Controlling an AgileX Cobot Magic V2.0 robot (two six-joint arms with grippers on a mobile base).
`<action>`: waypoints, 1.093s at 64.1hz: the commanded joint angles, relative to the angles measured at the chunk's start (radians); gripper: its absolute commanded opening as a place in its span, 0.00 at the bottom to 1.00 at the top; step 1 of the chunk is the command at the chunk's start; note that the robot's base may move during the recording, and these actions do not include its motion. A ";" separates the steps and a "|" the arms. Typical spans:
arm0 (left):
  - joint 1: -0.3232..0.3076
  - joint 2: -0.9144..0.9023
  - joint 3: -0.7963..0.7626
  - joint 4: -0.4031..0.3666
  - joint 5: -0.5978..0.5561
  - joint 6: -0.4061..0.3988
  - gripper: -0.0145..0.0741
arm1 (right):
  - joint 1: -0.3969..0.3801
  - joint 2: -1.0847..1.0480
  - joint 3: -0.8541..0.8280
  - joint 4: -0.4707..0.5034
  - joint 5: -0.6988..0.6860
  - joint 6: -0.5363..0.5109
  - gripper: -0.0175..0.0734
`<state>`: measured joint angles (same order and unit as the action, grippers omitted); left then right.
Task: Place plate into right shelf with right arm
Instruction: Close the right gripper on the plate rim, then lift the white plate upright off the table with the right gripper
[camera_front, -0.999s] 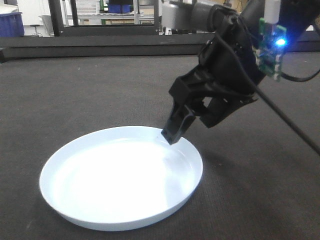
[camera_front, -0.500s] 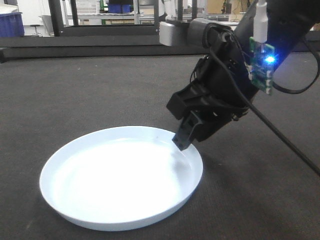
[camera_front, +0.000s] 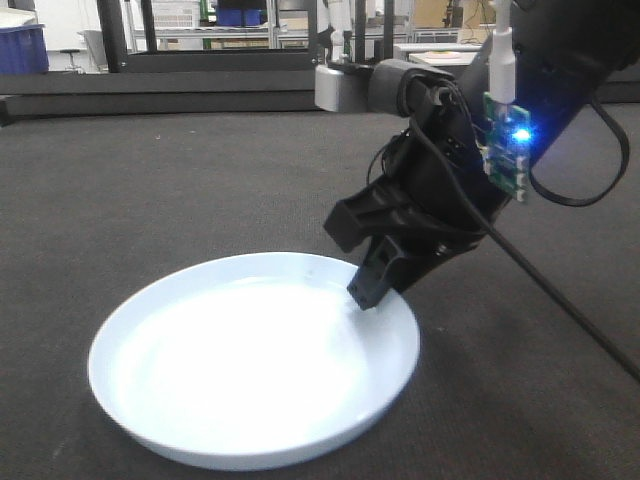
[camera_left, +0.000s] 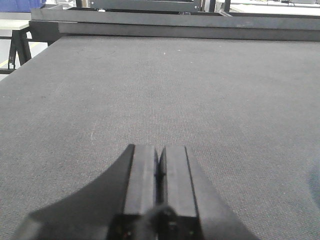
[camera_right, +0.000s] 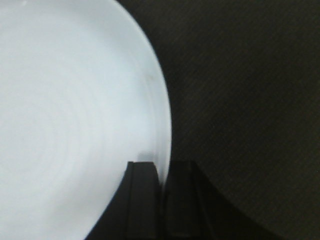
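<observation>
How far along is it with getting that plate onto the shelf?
Early on. Done: the right gripper is at the rim of the plate, fingers either side, seemingly pinched shut. In hand: that grip; the plate lies flat on the dark table. Left: lifting it and carrying it to the right shelf. The left gripper is shut, holding nothing.
</observation>
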<state>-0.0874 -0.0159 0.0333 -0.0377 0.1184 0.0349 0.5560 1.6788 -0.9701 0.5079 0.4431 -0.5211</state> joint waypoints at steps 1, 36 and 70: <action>-0.005 -0.005 0.008 -0.004 -0.086 -0.003 0.11 | -0.001 -0.040 -0.028 -0.004 -0.040 -0.012 0.26; -0.005 -0.005 0.008 -0.004 -0.086 -0.003 0.11 | -0.019 -0.391 -0.021 -0.004 -0.151 -0.010 0.25; -0.005 -0.005 0.008 -0.004 -0.086 -0.003 0.11 | -0.021 -1.078 0.221 -0.004 -0.242 0.000 0.25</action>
<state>-0.0874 -0.0159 0.0333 -0.0377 0.1184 0.0349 0.5425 0.6929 -0.7590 0.4941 0.3096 -0.5249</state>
